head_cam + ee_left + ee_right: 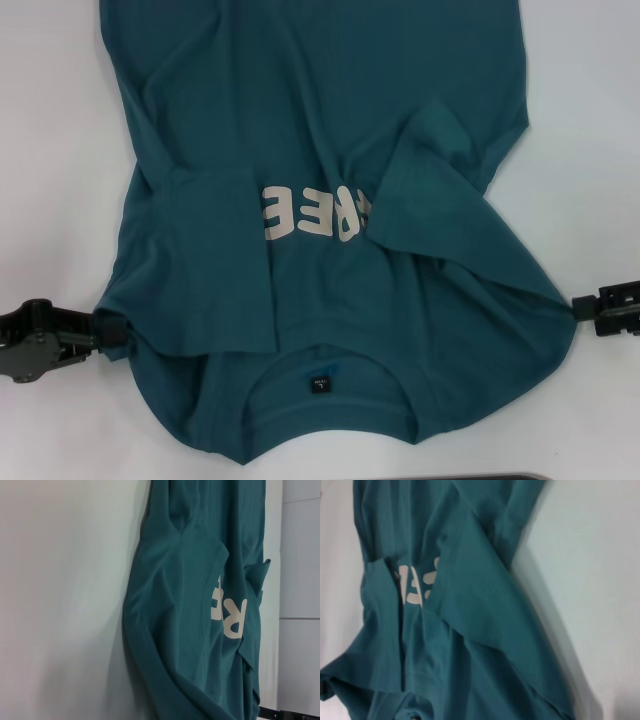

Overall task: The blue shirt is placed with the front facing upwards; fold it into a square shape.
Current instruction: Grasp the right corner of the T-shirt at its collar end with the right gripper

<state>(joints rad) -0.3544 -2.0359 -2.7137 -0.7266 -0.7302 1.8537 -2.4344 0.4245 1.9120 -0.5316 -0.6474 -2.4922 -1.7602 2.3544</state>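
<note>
Your left gripper (pixel 112 332) sits at the shirt's left shoulder edge and your right gripper (pixel 578 308) at the right shoulder edge, both level with the collar (pixel 320 372); each meets the fabric, and the cloth draws to a point at each tip; the left gripper's fingers are closed on it, but you cannot tell from these views whether the right gripper's fingers are actually closed on it. Between them the blue shirt (pixel 330 130) lies front up on the white table (pixel 50 150), collar nearest the robot and hem running away past the far edge of the head view. Judging by how it lies, both short sleeves are already turned inward: the left sleeve flap (pixel 215 255) lies over the chest just above and to the left of the collar, and the right sleeve flap (pixel 440 185) lies crumpled on the other side, each covering an end of the pale lettering (pixel 315 212). You still have the side thirds and the lengthwise folds to make before it reads as a square. The cloth is soft matte cotton, loosely rumpled, with diagonal creases running from the collar toward both grippers; the small dark label (pixel 319 383) sits inside the ribbed round neck.
</note>
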